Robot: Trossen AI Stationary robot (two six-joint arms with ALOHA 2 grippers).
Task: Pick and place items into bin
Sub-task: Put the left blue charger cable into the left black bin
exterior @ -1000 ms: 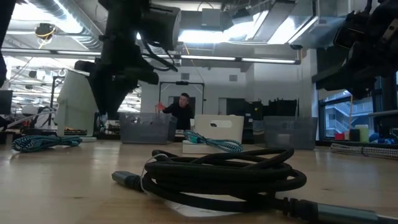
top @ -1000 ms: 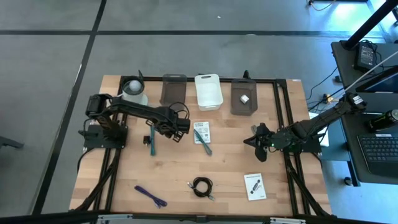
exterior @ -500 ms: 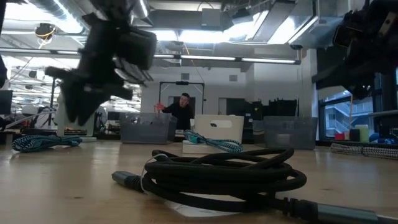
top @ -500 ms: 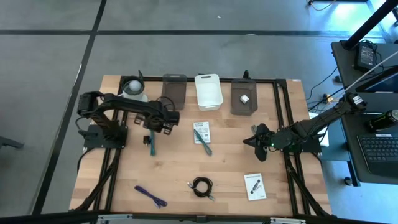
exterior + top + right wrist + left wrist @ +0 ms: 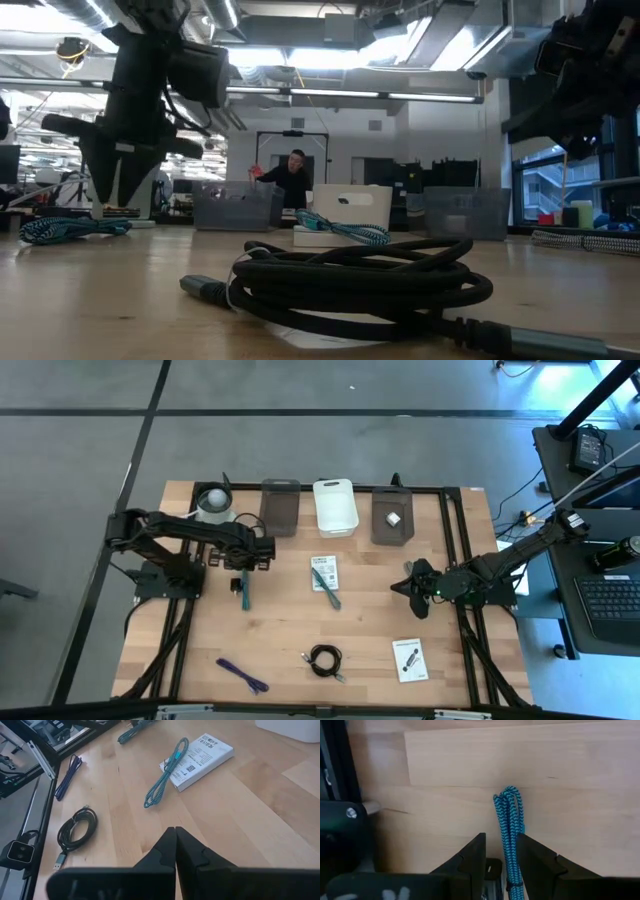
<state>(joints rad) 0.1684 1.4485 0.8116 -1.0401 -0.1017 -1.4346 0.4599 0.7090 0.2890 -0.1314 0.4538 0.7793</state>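
A teal braided cable bundle (image 5: 245,591) lies flat on the table's left half. My left gripper (image 5: 247,558) hangs open above its far end, fingers pointing down. In the left wrist view the bundle (image 5: 510,820) runs between the two fingers of my left gripper (image 5: 500,838). In the low view the fingertips (image 5: 118,205) stand above the table. A second teal cable (image 5: 327,588) rests across a white card (image 5: 323,568). A purple cable (image 5: 243,676), a coiled black cable (image 5: 325,660) and another card (image 5: 408,658) lie near the front. My right gripper (image 5: 412,588) waits shut at the right.
Along the far edge stand a dark bin (image 5: 280,505), a white bin (image 5: 335,508) and a dark bin (image 5: 390,520) holding a small whitish piece (image 5: 394,518). The round tub (image 5: 213,505) sits far left. Black rails (image 5: 452,550) frame the table.
My left gripper has swung toward the table's left edge, from beside the card to above the left teal cable bundle, and has tipped so that its fingers point down. No item has moved.
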